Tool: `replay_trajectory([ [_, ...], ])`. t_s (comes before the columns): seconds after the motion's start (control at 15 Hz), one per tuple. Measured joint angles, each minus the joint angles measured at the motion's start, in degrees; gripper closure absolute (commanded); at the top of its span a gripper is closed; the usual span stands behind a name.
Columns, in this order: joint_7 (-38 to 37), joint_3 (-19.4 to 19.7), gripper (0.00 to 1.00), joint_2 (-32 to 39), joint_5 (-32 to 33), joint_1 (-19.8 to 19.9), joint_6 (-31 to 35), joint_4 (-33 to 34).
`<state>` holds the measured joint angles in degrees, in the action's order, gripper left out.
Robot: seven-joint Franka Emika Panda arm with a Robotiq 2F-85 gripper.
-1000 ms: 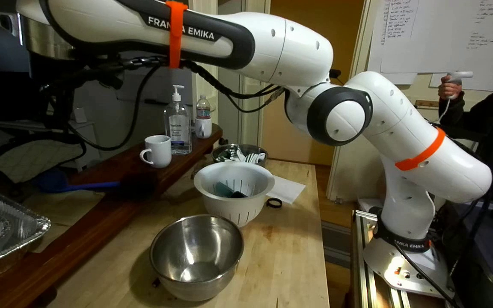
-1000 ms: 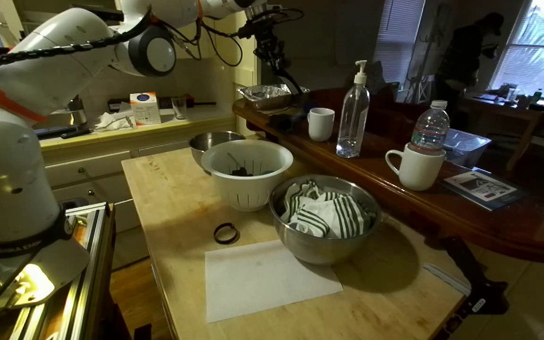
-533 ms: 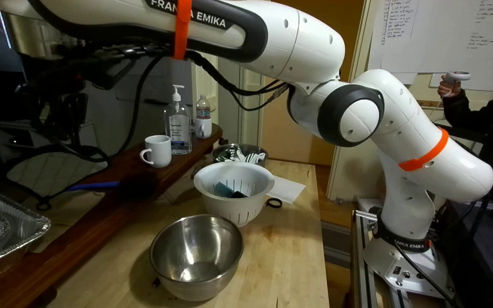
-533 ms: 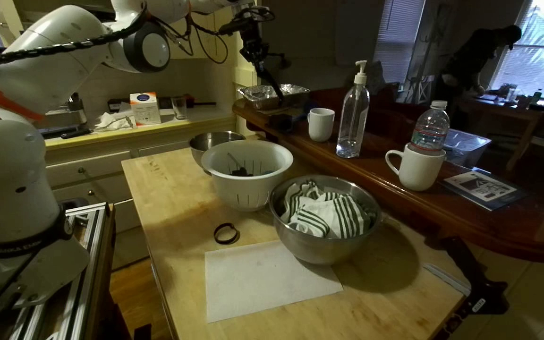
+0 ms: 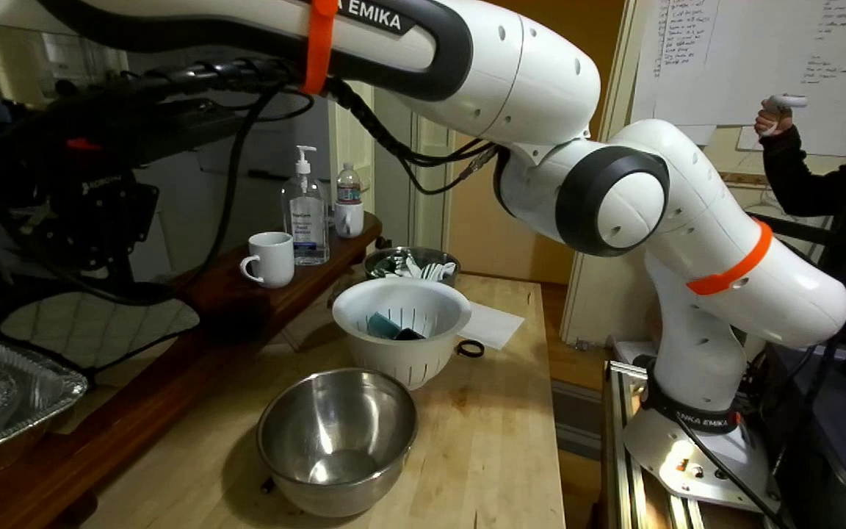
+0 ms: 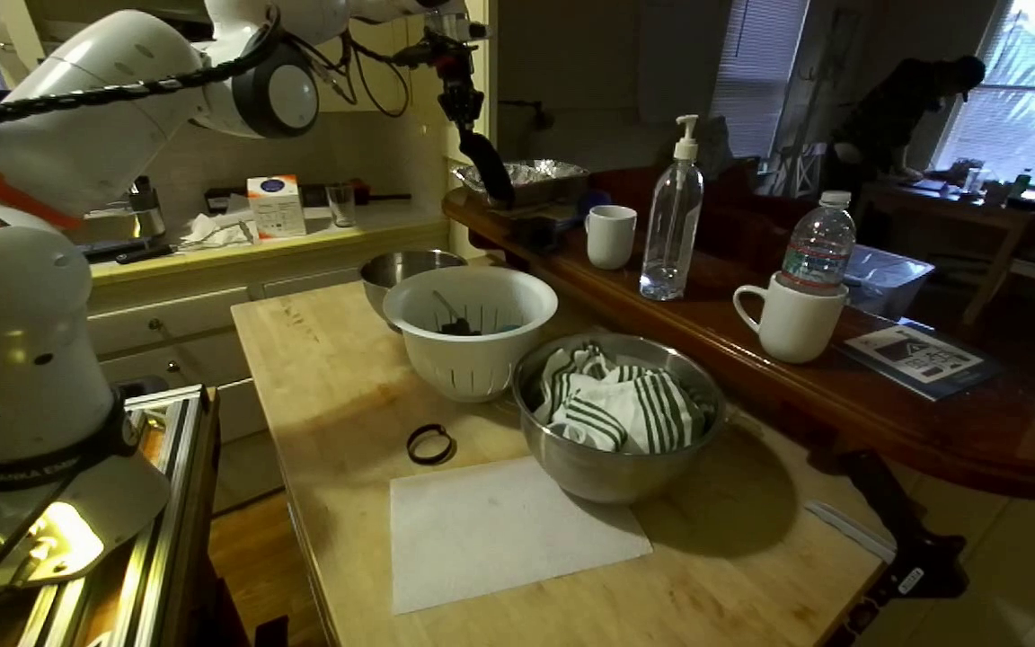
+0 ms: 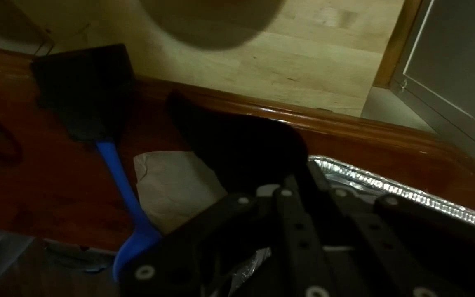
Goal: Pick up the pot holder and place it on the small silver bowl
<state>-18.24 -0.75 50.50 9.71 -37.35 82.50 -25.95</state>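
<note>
My gripper (image 5: 92, 268) is shut on the pot holder (image 5: 100, 327), which hangs below the fingers with its pale quilted face and dark edge turned to an exterior view. In the other picture of the scene the gripper (image 6: 468, 133) holds it as a dark strip (image 6: 488, 166) in front of the foil tray. In the wrist view the gripper (image 7: 293, 179) has the pot holder (image 7: 245, 144) as a black shape between its fingertips, above the wooden ledge. The small silver bowl (image 5: 342, 433) stands upright on the table with nothing inside; it also shows (image 6: 380, 286) partly behind the white bowl.
A white slotted bowl (image 5: 402, 360) with teal contents stands beside the silver bowl. A larger metal bowl (image 6: 616, 476) holds a striped towel. The raised ledge carries a foil tray (image 7: 406, 189), a blue utensil (image 7: 118, 173), a dark block (image 7: 83, 88), mugs and a sanitizer bottle (image 6: 670, 234).
The gripper has come lower and nearer in an exterior view, carrying the pot holder off the ledge side. The pot holder has turned. The blue utensil is now covered in that view.
</note>
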Motion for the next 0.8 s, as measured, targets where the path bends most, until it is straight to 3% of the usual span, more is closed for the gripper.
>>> replay_trajectory([
  [0.47, -23.56, -1.5, 0.97, -0.21, -6.04, -2.68, -3.14, 0.02],
  [0.53, -26.82, -1.96, 0.89, -0.21, -7.0, -2.99, -3.14, 0.01],
  [0.6, -30.06, -2.38, 0.89, -0.21, -7.92, -3.27, -3.14, 0.01],
  [0.8, -33.66, -2.79, 0.89, -0.21, -8.76, -3.65, -3.14, 0.01],
])
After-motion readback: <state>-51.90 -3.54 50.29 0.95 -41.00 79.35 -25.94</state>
